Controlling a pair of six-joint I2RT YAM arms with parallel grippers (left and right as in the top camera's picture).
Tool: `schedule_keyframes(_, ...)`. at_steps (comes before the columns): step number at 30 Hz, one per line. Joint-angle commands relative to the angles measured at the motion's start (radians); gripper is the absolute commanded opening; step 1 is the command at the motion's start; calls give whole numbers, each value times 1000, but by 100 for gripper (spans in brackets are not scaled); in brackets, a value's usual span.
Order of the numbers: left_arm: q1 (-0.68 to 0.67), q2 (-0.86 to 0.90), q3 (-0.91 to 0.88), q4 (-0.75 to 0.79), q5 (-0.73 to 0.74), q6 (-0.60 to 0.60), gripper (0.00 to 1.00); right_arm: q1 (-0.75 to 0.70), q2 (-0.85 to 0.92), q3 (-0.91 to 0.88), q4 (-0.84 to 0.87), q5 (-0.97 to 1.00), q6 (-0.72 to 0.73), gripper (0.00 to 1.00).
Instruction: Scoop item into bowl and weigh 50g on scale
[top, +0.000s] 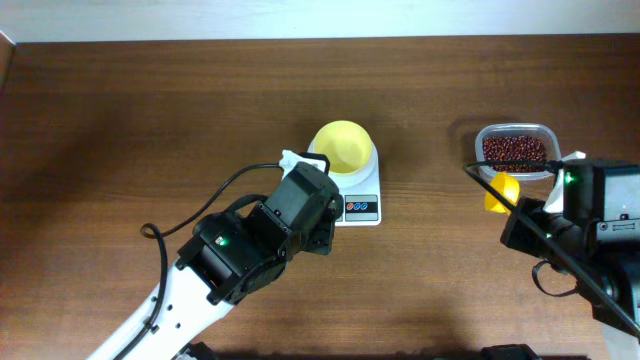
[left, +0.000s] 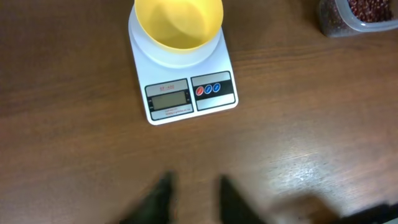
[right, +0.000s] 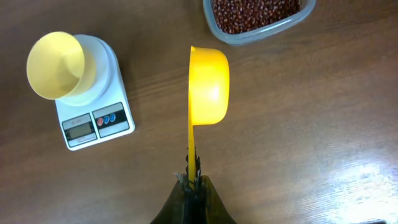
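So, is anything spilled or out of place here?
Nothing is spilled. The beans are in their container, and the empty bowl sits on the scale. Only the scoop looks odd: the right gripper holds it turned on its side, near the container.

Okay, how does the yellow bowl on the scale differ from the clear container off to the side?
The bowl is round and opaque pale yellow; the container is a clear rounded rectangle. The bowl looks empty, while the container is filled with red-brown beans. The bowl sits on the scale; the container stands directly on the table. Both are upright and open-topped.
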Motion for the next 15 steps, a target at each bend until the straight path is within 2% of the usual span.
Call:
schedule_keyframes(1, 0, 8, 6, -2, -14, 10, 14, -2, -7, 39, 39, 16, -11, 4)
schedule_keyframes(3, 0, 24, 5, -2, -68, 10, 0, -2, -7, 72, 102, 17, -11, 4)
schedule_keyframes(5, 0, 52, 5, 2, -127, 9, 0, -2, -7, 83, 156, 19, -11, 4)
schedule_keyframes(7, 0, 118, 5, 24, -75, 41, 0, -2, 0, 83, 203, 50, -19, 4)
schedule_keyframes(8, 0, 140, 5, 49, -11, 106, 0, -2, 5, 83, 212, 53, -40, 4)
schedule_keyframes(9, 0, 176, 5, 102, 153, 269, 0, -2, 21, 99, 209, 54, -88, 4)
schedule_keyframes(10, 0, 203, 6, 141, 252, 355, 0, -2, 37, 126, 202, 59, -109, 4)
schedule_keyframes(11, 0, 217, 6, 163, 260, 361, 0, -2, 47, 148, 195, 67, -121, 4)
schedule_keyframes(13, 1, 234, 6, 236, 165, 361, 0, -37, 101, 274, 158, 71, -158, 4)
schedule_keyframes(15, 16, 235, 6, 301, 161, 361, 0, -101, 153, 355, 96, 68, -172, 4)
